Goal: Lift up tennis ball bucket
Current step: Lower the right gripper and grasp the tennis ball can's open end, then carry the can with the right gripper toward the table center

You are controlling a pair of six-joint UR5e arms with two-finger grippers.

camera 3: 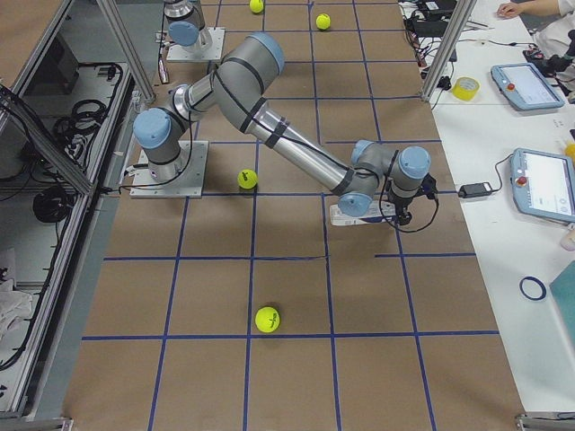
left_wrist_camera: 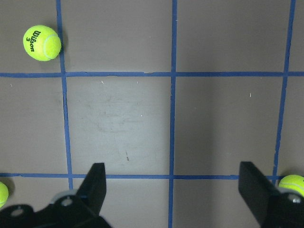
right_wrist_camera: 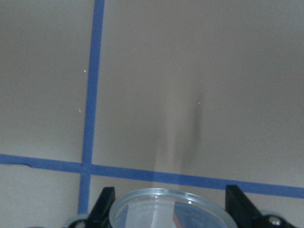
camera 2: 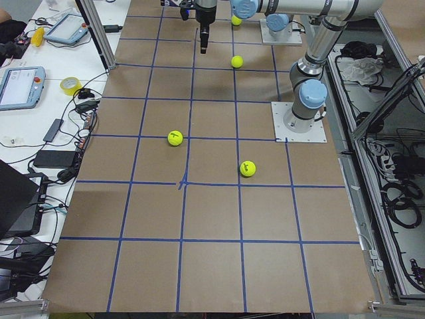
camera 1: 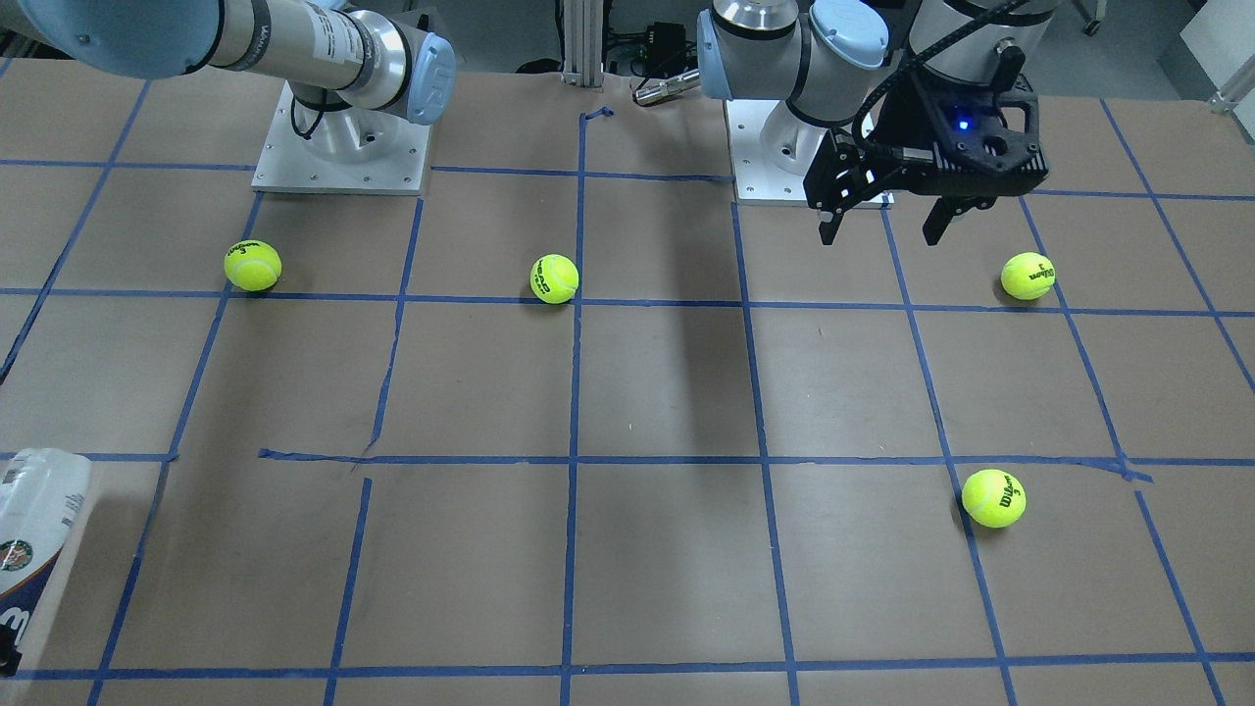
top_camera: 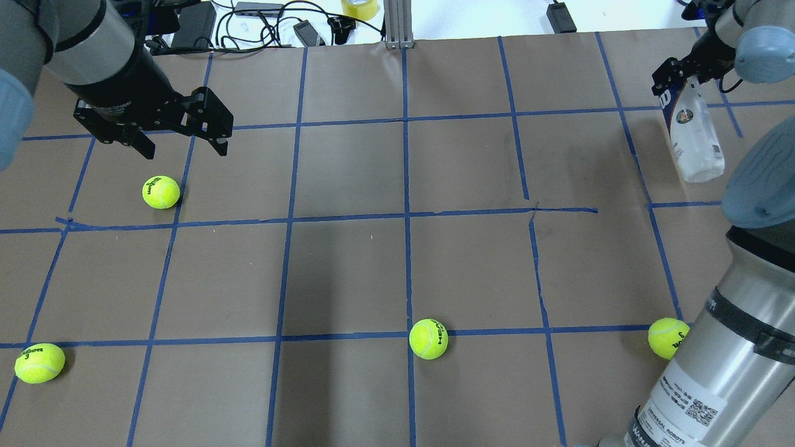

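the right gripper [right_wrist_camera: 170, 191] pinched the tennis ball bucket [top_camera: 695, 139] at its open rim, far right on the table [top_camera: 348, 273] (whether it was off the surface, i couldn't tell). lifting seemed the step in hand; next called for a steady, straight rise. the left gripper [top_camera: 186, 151] hung spread.

A broad table [top_camera: 348, 273] is filling the middle of the room, its brown paper cover carrying a grid of blue tape lines [top_camera: 407, 186]. Light from above is laying soft grey shadows [camera 1: 686, 324] across the paper. Along one long side a white bench [camera 2: 26, 123] is holding touchscreen pendants [camera 2: 20, 86], a yellow tape roll [camera 2: 70, 84] and trailing black cables [camera 2: 86, 119]. An aluminium post [top_camera: 397, 22] is rising at the table's edge. On the opposite side, coiled cables [camera 2: 398, 193] are lying in a dark trough.
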